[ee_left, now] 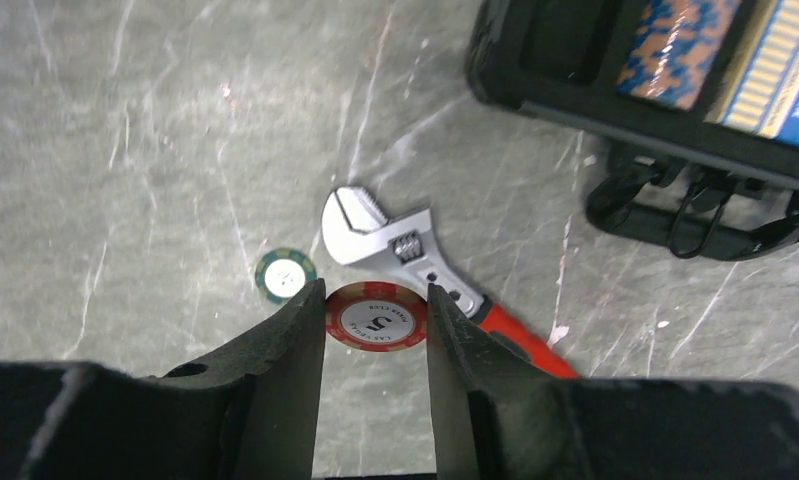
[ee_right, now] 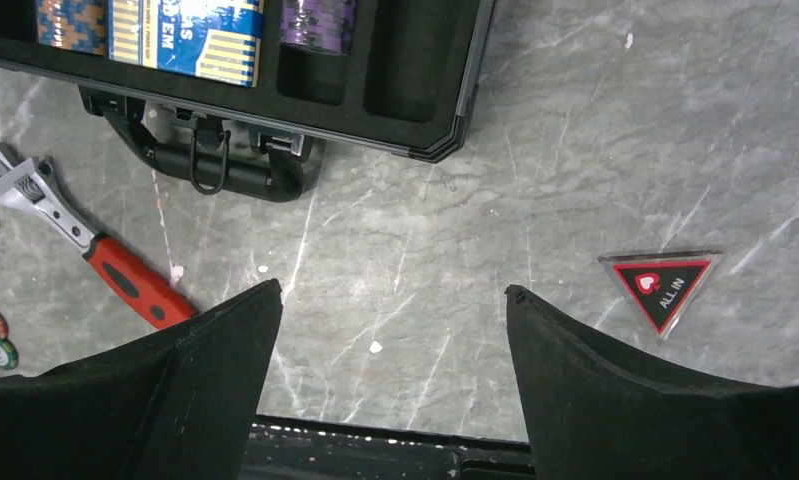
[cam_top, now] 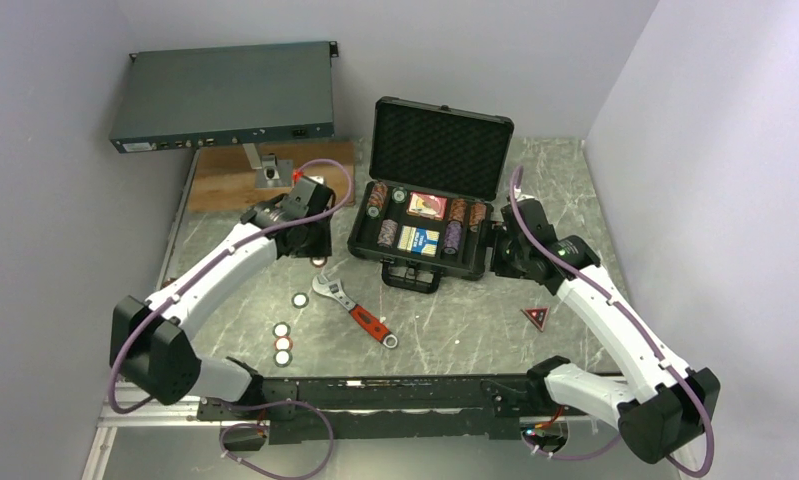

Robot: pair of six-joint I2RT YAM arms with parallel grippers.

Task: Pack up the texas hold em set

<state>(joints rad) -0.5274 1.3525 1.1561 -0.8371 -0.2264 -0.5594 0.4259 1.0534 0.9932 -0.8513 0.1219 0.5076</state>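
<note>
We read a large "5" on the white centre of the red chip; the small lettering ringed around it is too fine for us to make out. The red triangle bears "ALL IN" in white beside a small heart sign. On the blue deck we catch only cut-off letters ending in "EM". The green chip shows a blurred number.

From my seat the left arm and right arm, bolted at the table's near edge, match: white link shells, black joint housings, a purple cable looping along each. Both the left end effector and right end effector carry matt black wedge fingers. Tiny dots on the shells may be screws.
</note>
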